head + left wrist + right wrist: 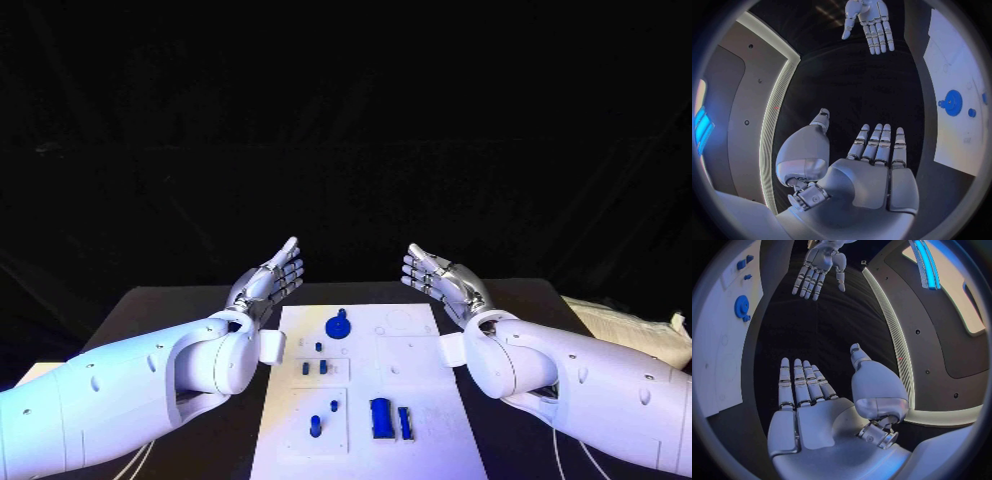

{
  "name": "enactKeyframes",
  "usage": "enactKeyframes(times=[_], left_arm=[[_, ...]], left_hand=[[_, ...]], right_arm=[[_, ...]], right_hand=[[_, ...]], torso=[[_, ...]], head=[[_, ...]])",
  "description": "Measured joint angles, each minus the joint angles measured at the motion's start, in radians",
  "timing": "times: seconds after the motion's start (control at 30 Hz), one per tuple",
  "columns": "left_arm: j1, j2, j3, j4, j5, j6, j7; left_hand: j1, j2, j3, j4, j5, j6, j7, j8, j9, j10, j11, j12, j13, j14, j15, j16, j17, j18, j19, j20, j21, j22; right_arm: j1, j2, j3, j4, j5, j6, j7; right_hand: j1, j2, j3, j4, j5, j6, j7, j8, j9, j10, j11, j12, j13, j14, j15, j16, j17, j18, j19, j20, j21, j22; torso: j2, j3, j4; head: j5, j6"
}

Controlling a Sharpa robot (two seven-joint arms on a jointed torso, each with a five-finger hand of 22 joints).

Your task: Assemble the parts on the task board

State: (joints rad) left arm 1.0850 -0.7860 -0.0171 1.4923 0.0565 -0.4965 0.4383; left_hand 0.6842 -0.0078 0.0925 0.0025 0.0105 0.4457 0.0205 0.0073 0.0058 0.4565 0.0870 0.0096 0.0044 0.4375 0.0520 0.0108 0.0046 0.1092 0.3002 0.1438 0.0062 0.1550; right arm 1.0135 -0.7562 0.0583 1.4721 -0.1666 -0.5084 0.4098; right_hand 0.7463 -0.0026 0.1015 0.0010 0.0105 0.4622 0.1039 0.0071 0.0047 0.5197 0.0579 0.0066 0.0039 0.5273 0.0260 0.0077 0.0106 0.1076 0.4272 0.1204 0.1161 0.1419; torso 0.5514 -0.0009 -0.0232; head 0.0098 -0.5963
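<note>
Both robot hands are raised above the far end of the bench [173, 300], palms facing each other. The left robot hand [270, 279] and the right robot hand [440, 280] each have straight, spread fingers and hold nothing. The task board [418, 380] lies below and between them, reaching back toward the robot's body.

On the board, a blue gear [338, 325] sits nearest the hands. Closer to the robot are small blue pegs [313, 368], more small blue pieces [323, 416], then a blue block [382, 418] with a thin blue bar [405, 423] just beside it. As a judgement, the pieces lie spread over separate spots of the board, which would fit parts waiting to be joined or parts already seated in their places; the pictures do not settle which.

Whether the gear sits on a shaft or lies loose is too small to tell. The board's near end is cut off, and both forearms cover only short stretches of its side edges.
</note>
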Motion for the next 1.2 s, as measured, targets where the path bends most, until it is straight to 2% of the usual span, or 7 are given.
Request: enactKeyframes(times=[0.13,0.33,0.4,0.57,0.73,1.13,1.2], left_arm=[[-0.020,0.003,0.009,0.041,-0.013,-0.091,0.017],[-0.034,0.004,0.015,0.072,-0.029,-0.195,0.040],[-0.035,0.004,0.016,0.075,-0.033,-0.214,0.045],[-0.035,0.004,0.016,0.075,-0.039,-0.242,0.054],[-0.035,0.004,0.016,0.075,-0.042,-0.257,0.058],[-0.035,0.004,0.016,0.075,-0.044,-0.268,0.062],[-0.035,0.004,0.016,0.075,-0.045,-0.269,0.062]], left_hand=[[-0.110,0.004,-0.043,0.000,-0.004,-0.071,-0.011,-0.001,-0.002,-0.073,-0.041,-0.004,-0.002,-0.070,-0.026,-0.004,-0.002,-0.016,-0.046,-0.025,0.000,-0.025],[-0.239,0.007,-0.072,-0.001,-0.004,-0.156,-0.017,-0.001,-0.004,-0.159,-0.070,-0.004,-0.003,-0.152,-0.043,-0.004,-0.002,-0.071,-0.105,-0.059,0.000,-0.054],[-0.274,0.007,-0.076,-0.003,-0.004,-0.179,-0.018,-0.001,-0.004,-0.183,-0.075,-0.004,-0.003,-0.176,-0.045,-0.004,-0.003,-0.078,-0.123,-0.077,0.000,-0.068],[-0.349,0.008,-0.082,-0.003,-0.004,-0.229,-0.019,0.000,-0.004,-0.233,-0.081,-0.004,-0.003,-0.224,-0.050,-0.004,-0.003,-0.088,-0.158,-0.112,0.000,-0.115],[-0.415,0.008,-0.086,-0.002,-0.004,-0.271,-0.020,-0.001,-0.005,-0.277,-0.084,-0.004,-0.003,-0.266,-0.051,-0.004,-0.003,-0.094,-0.181,-0.135,0.000,-0.138],[-0.518,0.007,-0.087,-0.003,-0.004,-0.334,-0.021,0.000,-0.005,-0.342,-0.089,-0.004,-0.003,-0.327,-0.050,-0.004,-0.003,-0.094,-0.263,-0.142,0.000,-0.152],[-0.538,0.008,-0.087,-0.003,-0.004,-0.353,-0.021,0.000,-0.005,-0.362,-0.087,-0.004,-0.003,-0.345,-0.053,-0.004,-0.003,-0.094,-0.280,-0.143,0.000,-0.153]], right_arm=[[0.021,-0.013,-0.034,0.055,0.055,-0.088,0.029],[0.034,-0.023,-0.058,0.093,0.119,-0.190,0.062],[0.035,-0.023,-0.058,0.096,0.130,-0.208,0.069],[0.036,-0.024,-0.058,0.096,0.149,-0.235,0.081],[0.036,-0.024,-0.058,0.096,0.160,-0.249,0.088],[0.036,-0.024,-0.058,0.096,0.169,-0.260,0.093],[0.036,-0.024,-0.058,0.096,0.170,-0.261,0.094]], right_hand=[[-0.120,0.001,-0.032,-0.001,-0.002,-0.073,-0.033,0.000,-0.002,-0.083,-0.030,0.000,-0.001,-0.085,-0.013,0.000,-0.005,0.000,-0.069,-0.019,-0.018,-0.023],[-0.260,0.002,-0.076,-0.001,-0.005,-0.161,-0.078,0.000,-0.003,-0.181,-0.048,0.000,-0.002,-0.184,-0.022,-0.004,-0.008,-0.051,-0.147,-0.072,-0.074,-0.058],[-0.298,0.002,-0.079,0.001,-0.005,-0.184,-0.085,0.000,-0.003,-0.208,-0.051,0.000,-0.003,-0.211,-0.023,-0.004,-0.008,-0.070,-0.168,-0.086,-0.086,-0.079],[-0.380,0.003,-0.088,0.000,-0.005,-0.236,-0.096,0.000,-0.004,-0.266,-0.055,0.000,-0.003,-0.268,-0.024,-0.004,-0.009,-0.086,-0.216,-0.106,-0.099,-0.114],[-0.451,0.003,-0.093,0.000,-0.005,-0.280,-0.101,-0.004,-0.004,-0.314,-0.056,0.000,-0.003,-0.319,-0.026,-0.004,-0.009,-0.086,-0.256,-0.116,-0.106,-0.130],[-0.563,0.002,-0.096,-0.002,-0.005,-0.345,-0.105,-0.004,-0.003,-0.390,-0.056,0.000,-0.003,-0.398,-0.026,-0.004,-0.009,-0.086,-0.316,-0.121,-0.109,-0.139],[-0.574,0.001,-0.096,-0.002,-0.005,-0.354,-0.102,-0.004,-0.003,-0.399,-0.060,0.000,-0.002,-0.405,-0.026,-0.004,-0.009,-0.098,-0.324,-0.118,-0.112,-0.140]], torso=[[-0.005,0.0007,0.0146],[-0.006,0.0009,0.0213],[-0.007,0.0010,0.0221],[-0.007,0.0010,0.0228],[-0.007,0.0010,0.0231],[-0.007,0.0009,0.0232],[-0.007,0.0009,0.0232]], head=[[-0.008,-0.003],[-0.010,-0.004],[-0.010,-0.004],[-0.010,-0.004],[-0.010,-0.004],[-0.010,-0.004],[-0.010,-0.004]])
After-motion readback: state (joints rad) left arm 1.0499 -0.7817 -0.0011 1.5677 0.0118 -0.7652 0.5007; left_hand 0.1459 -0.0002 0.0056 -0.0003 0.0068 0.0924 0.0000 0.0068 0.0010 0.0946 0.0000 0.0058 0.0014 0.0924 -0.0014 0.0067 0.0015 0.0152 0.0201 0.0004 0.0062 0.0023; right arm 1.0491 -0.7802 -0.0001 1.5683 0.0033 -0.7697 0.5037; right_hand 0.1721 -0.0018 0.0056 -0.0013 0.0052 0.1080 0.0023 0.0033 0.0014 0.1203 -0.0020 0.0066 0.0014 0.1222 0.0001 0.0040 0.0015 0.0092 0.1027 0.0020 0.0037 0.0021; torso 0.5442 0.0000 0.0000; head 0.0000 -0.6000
